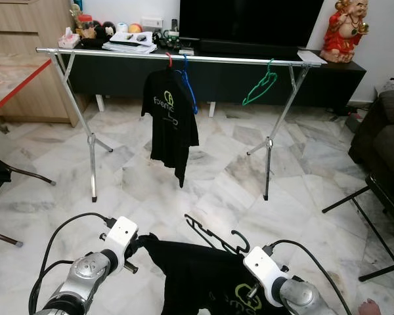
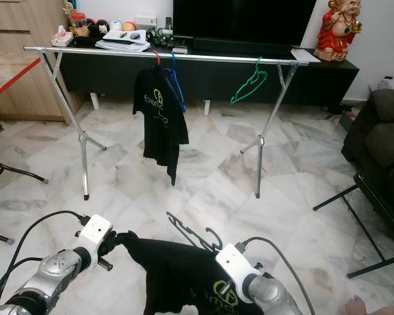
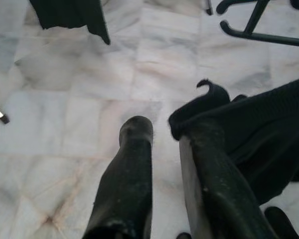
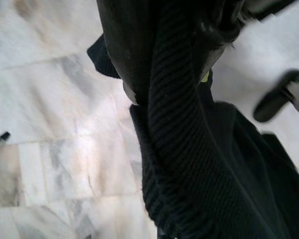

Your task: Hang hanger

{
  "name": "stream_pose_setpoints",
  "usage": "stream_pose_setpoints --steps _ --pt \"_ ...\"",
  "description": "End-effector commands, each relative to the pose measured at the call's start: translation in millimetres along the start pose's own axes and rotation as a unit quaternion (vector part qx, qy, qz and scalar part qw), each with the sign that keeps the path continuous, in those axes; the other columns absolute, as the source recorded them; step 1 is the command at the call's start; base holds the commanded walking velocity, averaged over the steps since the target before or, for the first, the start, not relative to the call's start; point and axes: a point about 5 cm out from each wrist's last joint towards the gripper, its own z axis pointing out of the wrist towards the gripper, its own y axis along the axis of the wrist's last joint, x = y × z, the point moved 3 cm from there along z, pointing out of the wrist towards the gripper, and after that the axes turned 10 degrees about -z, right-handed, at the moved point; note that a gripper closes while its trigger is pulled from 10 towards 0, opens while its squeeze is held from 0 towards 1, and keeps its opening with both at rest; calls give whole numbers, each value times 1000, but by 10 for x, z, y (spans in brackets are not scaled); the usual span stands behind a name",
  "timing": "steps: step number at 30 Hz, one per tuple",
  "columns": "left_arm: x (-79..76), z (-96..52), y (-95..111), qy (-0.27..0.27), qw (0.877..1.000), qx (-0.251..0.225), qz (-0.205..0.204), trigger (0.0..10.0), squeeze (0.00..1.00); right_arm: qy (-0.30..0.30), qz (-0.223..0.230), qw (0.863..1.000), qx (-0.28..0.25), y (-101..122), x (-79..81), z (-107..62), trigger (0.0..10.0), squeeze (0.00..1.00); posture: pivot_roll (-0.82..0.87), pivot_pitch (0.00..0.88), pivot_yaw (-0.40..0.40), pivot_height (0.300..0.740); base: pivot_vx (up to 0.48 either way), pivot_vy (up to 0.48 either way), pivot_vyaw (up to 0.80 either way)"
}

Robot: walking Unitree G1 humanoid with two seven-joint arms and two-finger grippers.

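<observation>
Hanger (image 1: pixel 213 237) sits just past my two grippers, black, its hook near the right gripper (image 1: pixel 254 296) and its long bar poking out over the black shirt (image 1: pixel 197 275) I carry. It looks like it is partly inside the shirt, but I cannot tell how well it sits there.

I think the hanger could slide out and drop on the marble floor (image 1: pixel 210 190) if I tip the shirt on the way to the rack (image 1: pixel 184 58), which is far ahead of both grippers. The shirt could also slip, because the left gripper (image 3: pixel 167 129) has only a small fold of it.

My left gripper's two fingers (image 3: pixel 134 164) stand a little apart, and the cloth is bunched over the tip of one finger, not squeezed hard between both. My right gripper is closed tight on a thick rolled edge of the shirt (image 4: pixel 179 124). Neither gripper touches the hanger itself, as far as I can see.
</observation>
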Motion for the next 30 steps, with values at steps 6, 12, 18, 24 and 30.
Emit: stream_pose_setpoints --steps 6,12,18,24,30 --pt "99 -125 -119 -28 998 38 48 10000 1000 -27 -54 997 51 -163 -380 -123 10000 0 -56 55 -56 740 0 0 0" --pt "48 -169 -162 -69 995 50 50 10000 1000 -23 -57 998 35 -50 -466 -102 10000 0 -49 58 -55 740 0 0 0" --pt "21 -169 -67 -98 991 45 78 10000 1000 84 -129 988 11 49 -312 -88 10000 0 -42 54 -53 740 0 0 0" --pt "-152 -217 3 -188 979 43 60 10000 0 190 -183 964 1 74 -167 -123 10000 0 -23 43 -57 740 0 0 0" --pt "-278 -317 -113 -267 955 97 80 10000 0 240 -218 946 15 34 -143 -171 10000 0 -5 33 -71 740 0 0 0"
